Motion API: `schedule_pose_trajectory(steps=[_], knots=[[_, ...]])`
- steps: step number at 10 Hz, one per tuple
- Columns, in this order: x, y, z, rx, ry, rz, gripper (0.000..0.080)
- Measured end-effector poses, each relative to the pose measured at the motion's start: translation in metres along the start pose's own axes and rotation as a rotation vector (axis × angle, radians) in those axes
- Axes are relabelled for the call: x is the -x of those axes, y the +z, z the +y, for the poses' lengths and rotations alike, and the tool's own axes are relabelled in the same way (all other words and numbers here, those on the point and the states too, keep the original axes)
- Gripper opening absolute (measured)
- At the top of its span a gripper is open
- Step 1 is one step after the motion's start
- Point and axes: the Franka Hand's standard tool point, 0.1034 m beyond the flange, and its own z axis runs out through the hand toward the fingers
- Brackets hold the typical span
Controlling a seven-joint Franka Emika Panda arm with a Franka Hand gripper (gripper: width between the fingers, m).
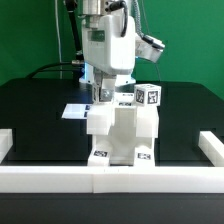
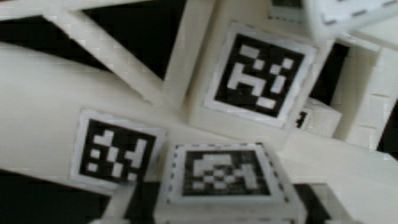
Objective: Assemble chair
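Arm low over the part-built chair (image 1: 122,130), hand (image 1: 104,95) down at its top.

Chair sits at table (image 1: 30,110) centre, right behind the front rail (image 1: 110,178); tags show low on its front face, plus a tagged piece (image 1: 148,96) up at approx 1 o'clock of the stack. A flat white sheet (image 1: 75,111) lies on the table at approx 9 o'clock of the chair. Hand meets the stack's top at approx 11 o'clock, fingertips pinching one of the white blocks. Wrist view is all close-up tags (image 2: 262,75) and white faces w/ both fingers seen at the bottom edge. Risks, as I judge: hand pushing off-centre could tip or slide the stack toward the rail; a part not lined up w/ its slot could jam or pop loose; pulling away w/ a finger snagged could drag a block out.
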Motion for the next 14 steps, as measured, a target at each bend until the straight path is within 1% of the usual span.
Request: schedule_pose_trajectory(steps=[2, 3, 4, 5, 6, 7, 14], knots=[[0.0002, 0.0007, 0.0004, 0.001, 0.013, 0.000, 0.0272], [0.0001, 0.0011, 0.0007, 0.003, 0.000, 0.001, 0.0463], [0.0001, 0.0015, 0.0008, 0.005, -0.037, 0.000, 0.0463], [0.0001, 0.0019, 0.0008, 0.007, -0.085, 0.002, 0.0605], [0.0001, 0.0019, 0.0007, 0.007, -0.162, 0.002, 0.0636], [0.0000, 0.0021, 0.0009, 0.008, -0.250, 0.002, 0.0647], [0.0015, 0.0025, 0.0004, 0.008, -0.796, 0.002, 0.0649]])
